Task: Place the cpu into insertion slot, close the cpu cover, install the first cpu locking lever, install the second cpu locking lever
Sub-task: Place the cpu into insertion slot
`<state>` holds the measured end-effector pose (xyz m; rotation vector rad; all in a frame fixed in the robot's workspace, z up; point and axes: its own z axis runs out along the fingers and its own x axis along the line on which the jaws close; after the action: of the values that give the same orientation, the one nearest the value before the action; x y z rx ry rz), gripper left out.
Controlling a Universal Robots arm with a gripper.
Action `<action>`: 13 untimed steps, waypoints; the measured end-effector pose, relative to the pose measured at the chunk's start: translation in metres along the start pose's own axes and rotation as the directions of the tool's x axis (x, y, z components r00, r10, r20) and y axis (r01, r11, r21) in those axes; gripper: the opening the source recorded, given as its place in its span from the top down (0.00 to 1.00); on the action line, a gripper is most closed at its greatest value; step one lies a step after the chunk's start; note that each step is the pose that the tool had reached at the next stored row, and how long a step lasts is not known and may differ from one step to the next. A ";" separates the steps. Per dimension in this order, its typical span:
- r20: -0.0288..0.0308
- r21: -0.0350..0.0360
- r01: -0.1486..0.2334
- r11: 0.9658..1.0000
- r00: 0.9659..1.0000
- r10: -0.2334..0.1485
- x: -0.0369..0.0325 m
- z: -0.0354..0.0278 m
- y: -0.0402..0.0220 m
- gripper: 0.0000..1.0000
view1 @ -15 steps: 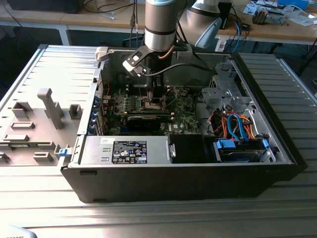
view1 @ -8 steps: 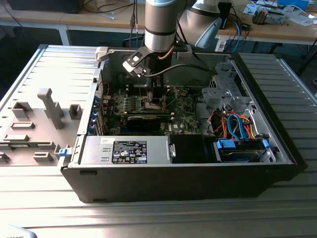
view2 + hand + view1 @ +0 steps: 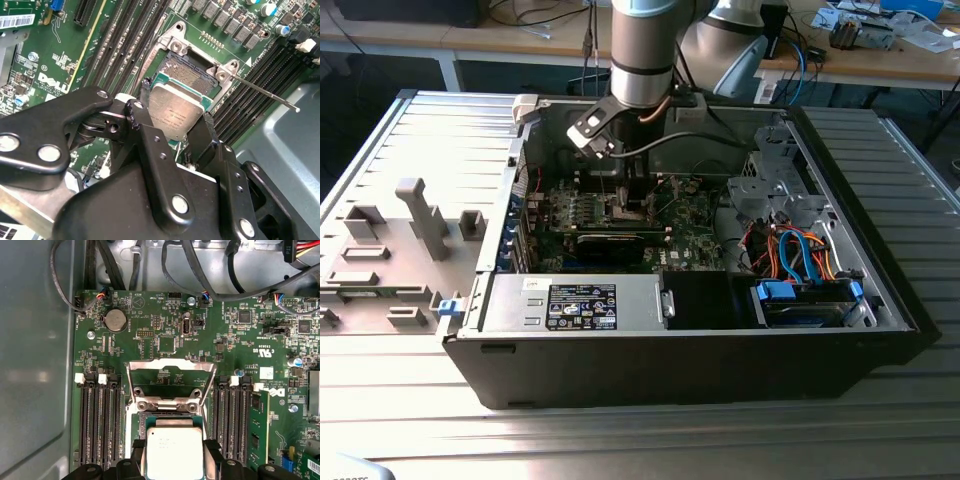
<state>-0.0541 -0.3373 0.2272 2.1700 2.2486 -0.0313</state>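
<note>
My gripper [image 3: 176, 107] is shut on the cpu [image 3: 175, 117], a pale silvery square chip pinched at two opposite edges by the black fingers [image 3: 138, 452]. The chip [image 3: 174, 455] hangs just over the insertion slot [image 3: 189, 72], covering part of its dark pin field, and I cannot tell whether it touches. The slot's far strip [image 3: 150, 421] stays uncovered. The cpu cover [image 3: 170, 364] stands raised on its hinge beyond the slot. A thin locking lever [image 3: 262, 89] sticks out, unlatched. In the exterior view the gripper [image 3: 632, 205] reaches down into the open computer case.
Black memory slots [image 3: 97, 425] flank the socket on both sides. A grey case wall [image 3: 35, 365] and cables [image 3: 200, 270] are close by. The exterior view shows the power supply [image 3: 590, 305], blue and orange cables [image 3: 800, 250], and a grey fixture [image 3: 420, 215] at its left.
</note>
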 end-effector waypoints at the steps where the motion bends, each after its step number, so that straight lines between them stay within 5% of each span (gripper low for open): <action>1: 0.000 0.000 0.000 1.000 1.000 0.000 0.0001 0.0008 -0.0004 0.46; 13: 0.000 0.000 0.000 1.000 1.000 0.000 0.0004 0.0115 -0.0034 0.46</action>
<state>-0.0575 -0.3373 0.2157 2.1700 2.2484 -0.0314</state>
